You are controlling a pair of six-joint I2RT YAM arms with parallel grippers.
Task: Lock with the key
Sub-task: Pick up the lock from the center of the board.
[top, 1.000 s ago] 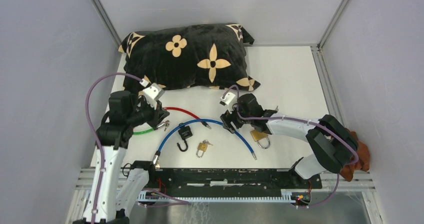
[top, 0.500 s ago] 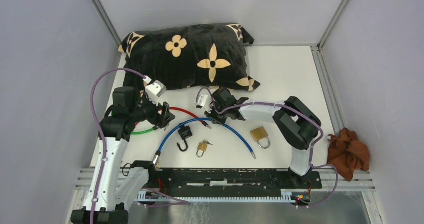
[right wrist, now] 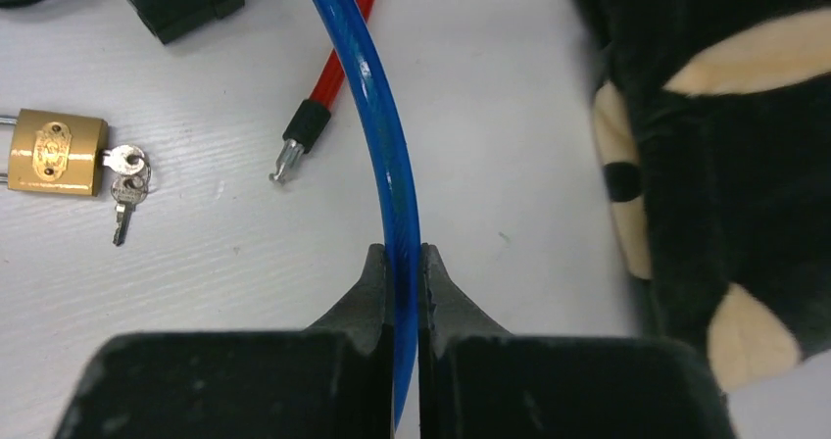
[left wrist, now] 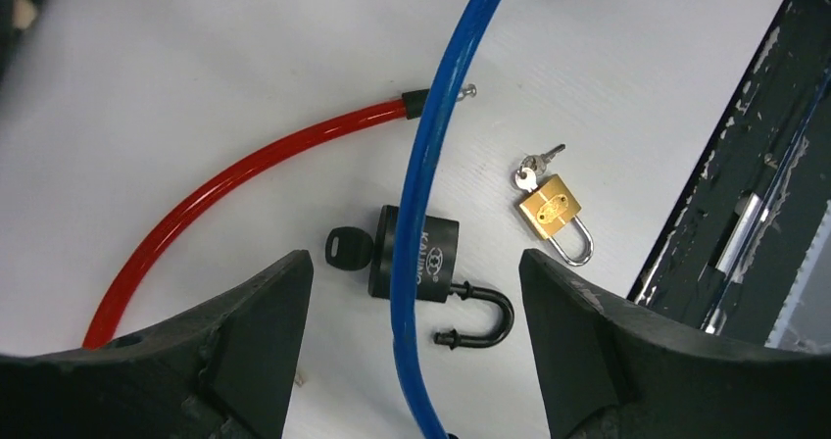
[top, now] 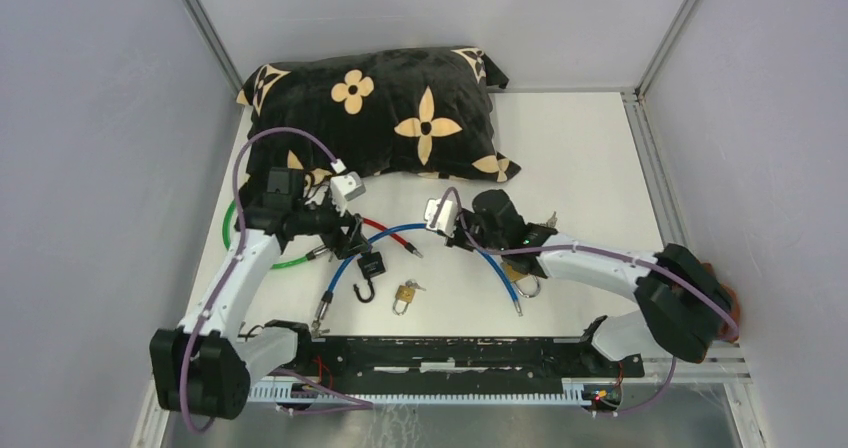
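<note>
Shifted: blue cable; white table, grey walls

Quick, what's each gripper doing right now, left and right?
Left gripper: open, gripping nothing.
Right gripper: closed on the blue plastic-coated cable.

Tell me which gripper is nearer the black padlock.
Left. The left gripper hangs open right above the black padlock; the right gripper, off to its right, is shut on the blue cable.

The blue cable hides part of the black padlock.
</note>
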